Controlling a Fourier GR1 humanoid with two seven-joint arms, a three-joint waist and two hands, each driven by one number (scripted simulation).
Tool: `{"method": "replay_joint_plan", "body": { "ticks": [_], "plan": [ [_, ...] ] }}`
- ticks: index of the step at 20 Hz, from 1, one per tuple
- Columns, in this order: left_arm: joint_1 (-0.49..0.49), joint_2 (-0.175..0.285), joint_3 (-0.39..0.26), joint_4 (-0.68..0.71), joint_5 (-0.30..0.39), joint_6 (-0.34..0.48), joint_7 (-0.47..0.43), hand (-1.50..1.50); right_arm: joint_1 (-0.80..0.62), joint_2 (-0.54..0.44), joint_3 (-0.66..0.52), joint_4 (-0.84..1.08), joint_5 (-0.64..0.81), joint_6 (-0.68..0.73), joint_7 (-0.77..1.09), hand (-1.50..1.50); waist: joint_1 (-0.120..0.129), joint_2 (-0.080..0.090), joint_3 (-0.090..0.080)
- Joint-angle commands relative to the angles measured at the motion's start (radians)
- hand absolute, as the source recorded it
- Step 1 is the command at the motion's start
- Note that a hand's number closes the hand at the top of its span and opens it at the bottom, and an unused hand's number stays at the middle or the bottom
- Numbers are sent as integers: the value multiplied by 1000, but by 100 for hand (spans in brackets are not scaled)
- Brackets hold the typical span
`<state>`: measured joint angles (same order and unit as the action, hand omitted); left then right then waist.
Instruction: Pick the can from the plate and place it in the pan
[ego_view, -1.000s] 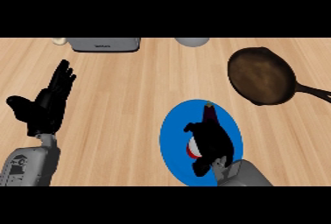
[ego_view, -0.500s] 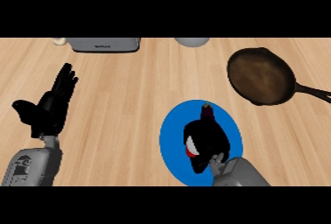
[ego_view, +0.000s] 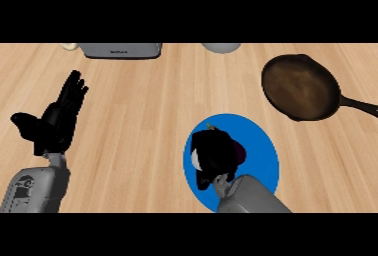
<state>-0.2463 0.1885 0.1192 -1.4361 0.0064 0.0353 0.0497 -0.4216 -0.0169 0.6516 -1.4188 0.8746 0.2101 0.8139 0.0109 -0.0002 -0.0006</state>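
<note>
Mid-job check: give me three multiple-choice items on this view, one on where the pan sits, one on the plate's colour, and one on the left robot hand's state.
1. Where is the pan relative to the plate?
A) up and right of it, apart
B) left of it, touching
C) stacked on it

2. What colour is the plate?
A) white
B) red
C) blue

3. How is the left robot hand?
A) curled round a cup
B) open, fingers straight, holding nothing
C) pressing on the pan

Answers:
1 A: bare counter shows between the pan and the plate.
2 C: blue shows all around the right robot hand.
3 B: its fingers stand straight at the view's left.
</note>
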Motion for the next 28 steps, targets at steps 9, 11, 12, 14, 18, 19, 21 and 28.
{"method": "replay_joint_plan", "body": {
  "ticks": [9,11,12,14,18,19,21,28],
  "plan": [
    [-8,-33,-25,-38,-42,58,46,0,-129,-13,-97,-142,210,-244,48,150,-13,-1,1],
    [3,-33,-7,-32,-17,44,29,0,-131,0,-95,-146,274,-245,80,150,-11,-1,1],
    [52,-39,-27,-29,-30,30,-4,0,-219,-9,-181,-160,227,-195,74,150,-8,-1,0],
    [16,-20,-17,-49,-30,33,35,0,-150,-61,-238,-197,189,-275,4,150,-12,0,1],
    [0,-12,4,-27,4,10,42,0,-130,-58,-394,-160,39,-405,-104,150,-8,4,2],
    [0,7,10,-34,12,-11,44,0,-157,-96,-452,-163,16,-391,-122,150,-8,3,1],
    [17,-1,17,13,0,-6,-29,0,-148,-111,-504,-61,-14,-448,-208,150,-5,5,1],
    [92,-22,-28,-113,-10,-4,39,0,-191,-288,-702,208,-96,-490,-456,150,6,3,1]
  ]
}}
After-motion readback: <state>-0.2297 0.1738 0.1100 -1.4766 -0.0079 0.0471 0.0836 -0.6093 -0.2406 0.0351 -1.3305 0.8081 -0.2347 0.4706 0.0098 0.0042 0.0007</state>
